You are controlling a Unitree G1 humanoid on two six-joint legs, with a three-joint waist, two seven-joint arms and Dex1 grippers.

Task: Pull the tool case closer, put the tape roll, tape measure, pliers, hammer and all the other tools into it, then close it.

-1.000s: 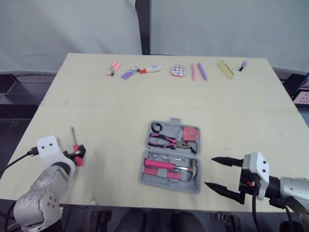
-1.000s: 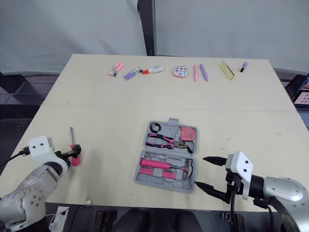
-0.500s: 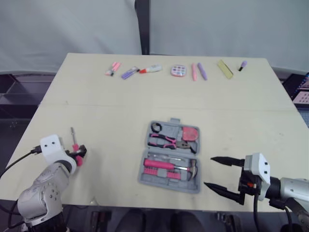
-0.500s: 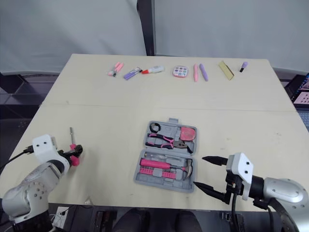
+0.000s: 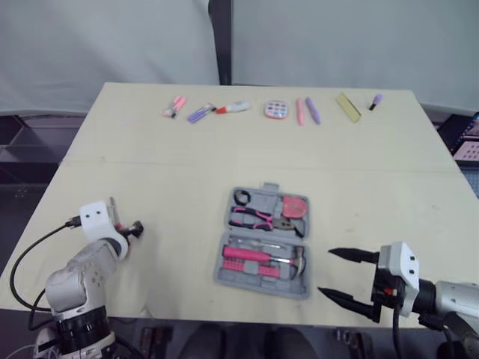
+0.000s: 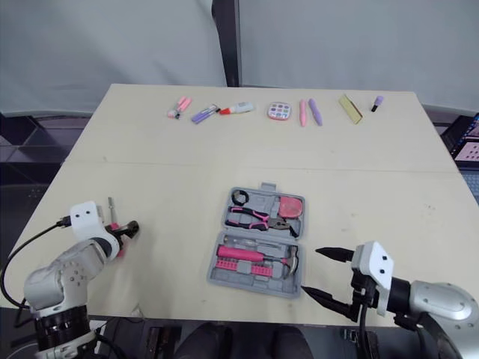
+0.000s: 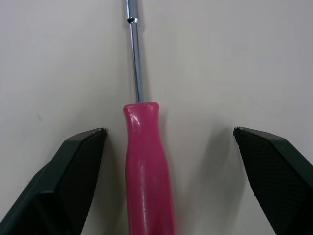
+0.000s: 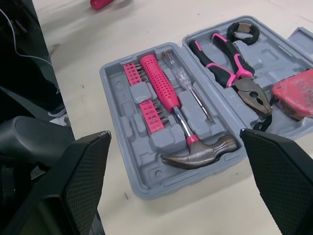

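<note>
1. The tool case (image 8: pixel 124 137) lies open just ahead of our right gripper (image 5: pixel 325 271), whose fingers are spread wide and empty. A careless nudge could jolt the hammer (image 8: pixel 164 90) and pliers (image 8: pixel 243 84) from their slots.
2. Our left gripper (image 7: pixel 168 129) is open astride the screwdriver (image 7: pixel 146 166), the handle nearer one finger. Closing off-centre could roll it away.

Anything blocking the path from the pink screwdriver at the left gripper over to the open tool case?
Nothing visible. The left gripper straddles the screwdriver with its fingers open, and just bare table lies between it and the tool case. The right gripper hovers open to the case's right.
</note>
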